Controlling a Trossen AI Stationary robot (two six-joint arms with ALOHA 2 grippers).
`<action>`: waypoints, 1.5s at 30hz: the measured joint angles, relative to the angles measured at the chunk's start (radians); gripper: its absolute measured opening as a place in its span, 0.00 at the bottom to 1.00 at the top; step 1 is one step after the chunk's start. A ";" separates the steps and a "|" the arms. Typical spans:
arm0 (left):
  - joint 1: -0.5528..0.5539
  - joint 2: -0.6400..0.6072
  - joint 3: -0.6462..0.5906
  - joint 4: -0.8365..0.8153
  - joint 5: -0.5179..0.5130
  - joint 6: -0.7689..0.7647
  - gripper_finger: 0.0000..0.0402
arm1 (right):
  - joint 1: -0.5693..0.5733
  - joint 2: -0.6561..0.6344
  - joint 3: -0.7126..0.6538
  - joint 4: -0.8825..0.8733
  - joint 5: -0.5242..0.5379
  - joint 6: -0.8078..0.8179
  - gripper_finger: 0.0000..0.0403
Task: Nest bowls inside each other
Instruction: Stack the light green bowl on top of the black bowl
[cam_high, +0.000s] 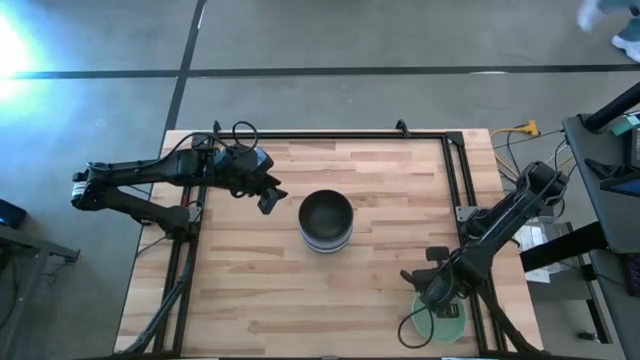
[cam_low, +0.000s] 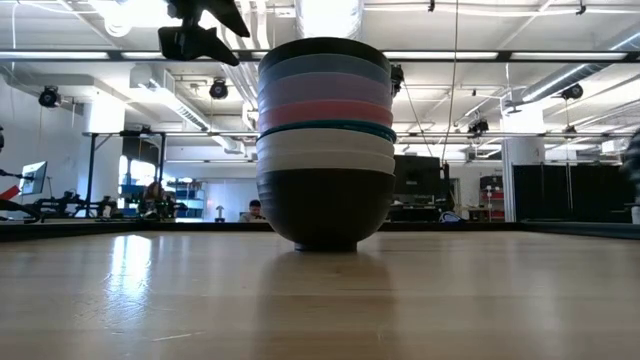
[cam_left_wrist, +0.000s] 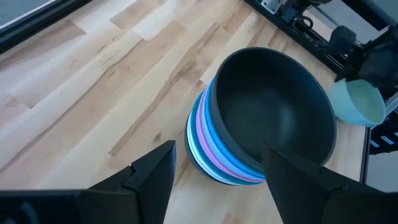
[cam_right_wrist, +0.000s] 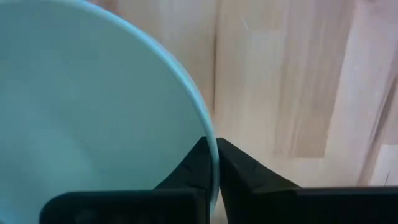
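Last bowl in hand: right gripper (cam_right_wrist: 212, 163), jaws pinching pale green bowl (cam_right_wrist: 93, 106) rim, apparently still on tabletop (cam_high: 380, 270). Next: carry onto stack (cam_high: 326, 221). Left gripper (cam_left_wrist: 214, 171) hovers, jaws wide.

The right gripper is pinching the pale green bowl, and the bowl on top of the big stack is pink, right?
Not quite. The top bowl of the stack is black, not pink, as the left wrist view shows. The right gripper is indeed shut on the pale green bowl.
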 joint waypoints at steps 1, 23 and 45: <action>0.000 0.000 0.000 0.000 0.000 0.000 0.55 | -0.007 -0.016 0.006 0.001 0.001 0.005 0.04; 0.000 -0.043 0.013 -0.057 0.007 -0.019 0.55 | -0.854 -0.142 0.567 0.206 -0.042 -0.230 0.02; -0.138 -0.189 -0.018 -0.076 -0.074 0.157 0.55 | -1.011 0.598 1.423 -0.508 -0.249 -0.610 0.02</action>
